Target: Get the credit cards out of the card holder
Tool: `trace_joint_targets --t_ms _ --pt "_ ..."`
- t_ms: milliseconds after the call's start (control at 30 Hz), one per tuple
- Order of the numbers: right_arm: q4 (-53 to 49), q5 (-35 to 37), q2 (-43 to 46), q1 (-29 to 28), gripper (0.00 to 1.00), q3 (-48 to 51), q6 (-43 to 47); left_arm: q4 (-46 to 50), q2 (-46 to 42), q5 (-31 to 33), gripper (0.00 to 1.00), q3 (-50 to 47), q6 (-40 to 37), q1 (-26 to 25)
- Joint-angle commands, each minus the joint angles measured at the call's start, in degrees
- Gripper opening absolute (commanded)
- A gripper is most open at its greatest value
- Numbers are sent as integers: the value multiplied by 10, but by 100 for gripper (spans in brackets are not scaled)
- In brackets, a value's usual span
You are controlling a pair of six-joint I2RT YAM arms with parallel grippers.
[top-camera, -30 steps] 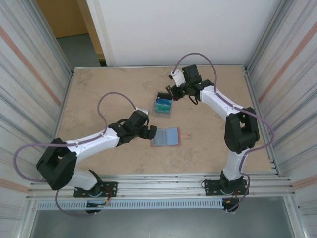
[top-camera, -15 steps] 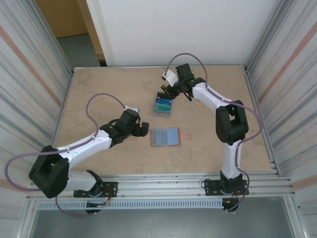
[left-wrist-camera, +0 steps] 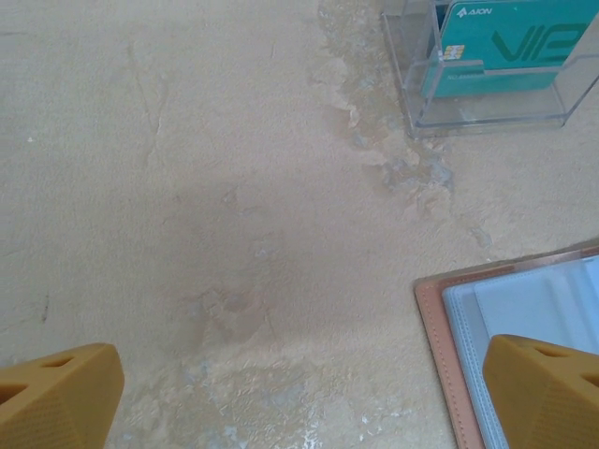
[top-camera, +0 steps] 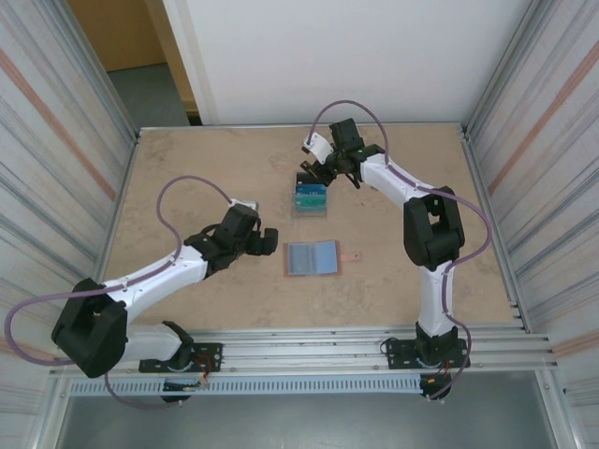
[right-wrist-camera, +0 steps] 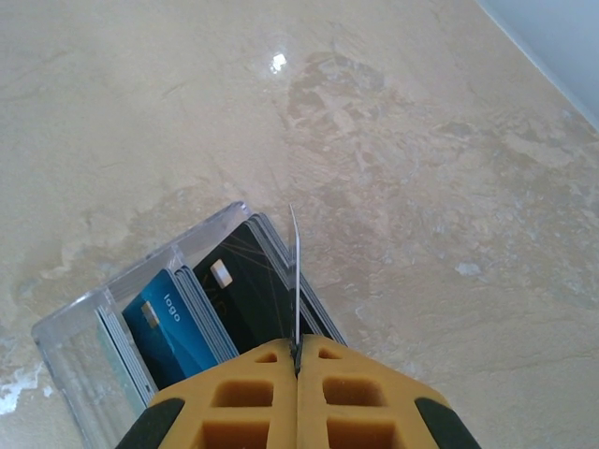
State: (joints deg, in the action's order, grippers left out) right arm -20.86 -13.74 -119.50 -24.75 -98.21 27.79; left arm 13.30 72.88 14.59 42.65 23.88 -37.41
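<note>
card holder [top-camera: 311, 257] on beige stone tbl [top-camera: 187, 168]

teal card [left-wrist-camera: 515, 47] in clear stand [left-wrist-camera: 487, 110] top right, card holder [left-wrist-camera: 510, 299] corner bottom right

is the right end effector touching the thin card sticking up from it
Touching. The right wrist view shows the right end effector shut on the edge-on card, pinching its lower end.
</note>
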Motion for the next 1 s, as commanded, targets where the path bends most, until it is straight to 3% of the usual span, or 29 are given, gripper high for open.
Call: trace_joint_targets --t_ms 0,400,600,967 --pt "-30 -11 -19 -1 0 -20 29 2 -16 0 99 -4 6 7" --pt "-67 9 -52 -13 0 -46 56 2 -14 -5 99 3 2 9" --pt "-65 22 -57 -18 24 -51 59 3 -9 -8 98 9 0 10" --pt "-27 90 -52 -18 29 -50 26 -1 -4 -15 99 11 0 11"
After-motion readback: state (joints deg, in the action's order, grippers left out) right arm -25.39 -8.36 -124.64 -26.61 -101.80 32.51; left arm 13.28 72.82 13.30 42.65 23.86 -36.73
